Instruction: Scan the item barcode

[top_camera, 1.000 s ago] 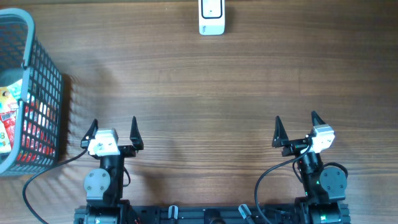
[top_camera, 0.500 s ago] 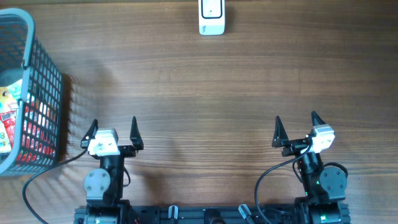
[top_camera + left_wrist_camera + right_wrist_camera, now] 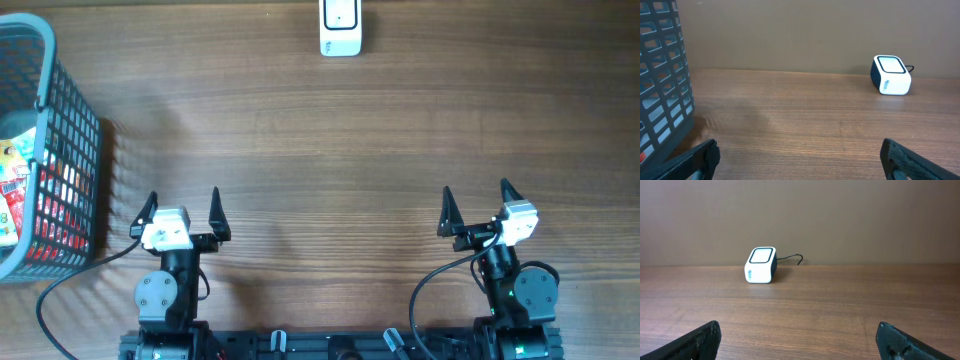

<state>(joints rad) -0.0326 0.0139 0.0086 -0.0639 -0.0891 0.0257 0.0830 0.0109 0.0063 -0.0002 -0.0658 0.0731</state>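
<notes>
Both tools (image 3: 182, 196) (image 3: 476, 188) agape, as before.

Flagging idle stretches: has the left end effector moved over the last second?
No. In the overhead view the left end effector keeps the same gap from the grey basket.

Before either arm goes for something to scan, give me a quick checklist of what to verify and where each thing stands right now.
1. Left gripper open and empty: ok.
2. Right gripper open and empty: ok.
3. Scanner standing at the far edge of the table, nothing in front of it: ok.
4. Packets available in the basket on the left arm's side: ok.
5. Basket apart from the left gripper, not touching it: ok.
6. Where the barcode sits on any packet: cannot tell; the mesh hides most of them.
</notes>
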